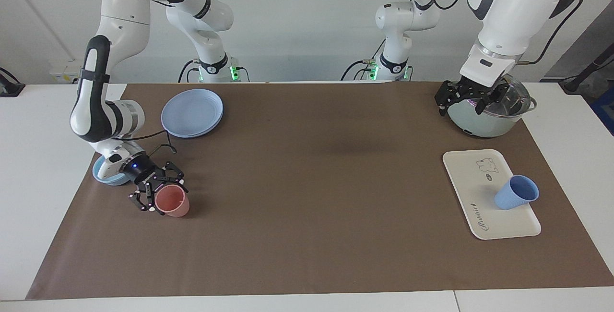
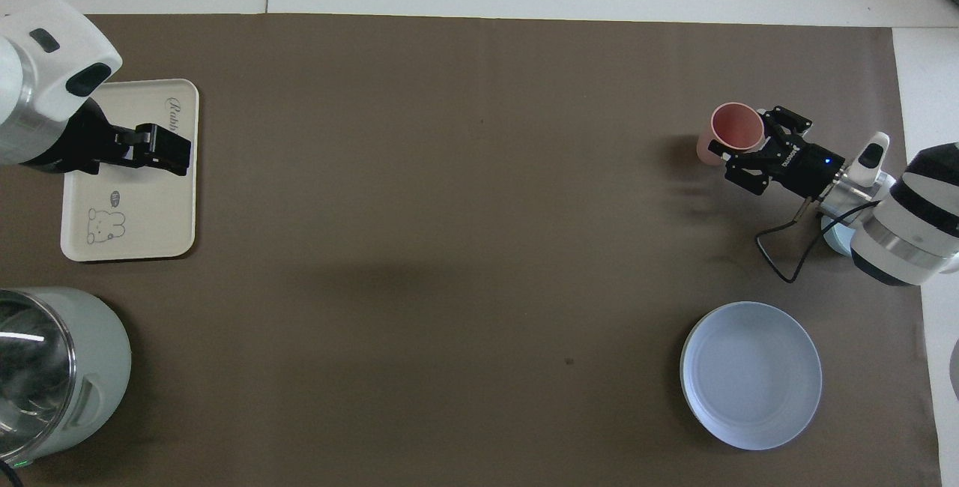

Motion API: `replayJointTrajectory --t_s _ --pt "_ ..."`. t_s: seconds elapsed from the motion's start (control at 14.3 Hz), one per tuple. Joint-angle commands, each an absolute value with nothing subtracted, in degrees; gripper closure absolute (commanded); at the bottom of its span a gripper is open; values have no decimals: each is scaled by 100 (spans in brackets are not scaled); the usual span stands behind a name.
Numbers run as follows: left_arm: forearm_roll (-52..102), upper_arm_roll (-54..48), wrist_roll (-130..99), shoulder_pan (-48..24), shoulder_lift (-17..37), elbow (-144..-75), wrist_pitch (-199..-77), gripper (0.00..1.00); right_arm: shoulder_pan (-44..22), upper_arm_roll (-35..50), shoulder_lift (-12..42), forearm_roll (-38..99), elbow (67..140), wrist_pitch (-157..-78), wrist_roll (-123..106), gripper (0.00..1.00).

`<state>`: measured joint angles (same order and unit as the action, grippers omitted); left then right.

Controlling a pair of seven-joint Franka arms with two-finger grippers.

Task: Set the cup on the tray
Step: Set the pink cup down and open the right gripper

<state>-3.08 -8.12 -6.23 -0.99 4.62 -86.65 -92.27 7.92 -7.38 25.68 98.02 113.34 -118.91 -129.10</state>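
Jaws beside tapered plastic cup (image 1: 516, 193), flat tray (image 1: 467, 177)

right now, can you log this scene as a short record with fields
cup: small periwinkle-blue plastic tumbler, upright on the tray, free of both grippers
tray: flat cream-white rectangular tray, toward the left arm's end of the table
left gripper: raised over the table, empty
right gripper: low at the salmon-pink cup, which stands on the brown mat
others: blue plates; light-blue bowl under the right arm
task state: looks done
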Motion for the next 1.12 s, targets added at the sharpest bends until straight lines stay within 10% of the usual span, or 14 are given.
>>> replayJointTrajectory --t_s 0.0,1.05 --pt "-202 -747 -650 -79 413 -8640 -9194 0 861 -712 2549 9914 11364 -11804 -12955 0" --pt "79 -765 -677 53 1011 -7883 -8613 0 985 -756 1092 8124 11321 -11644 -10604 0"
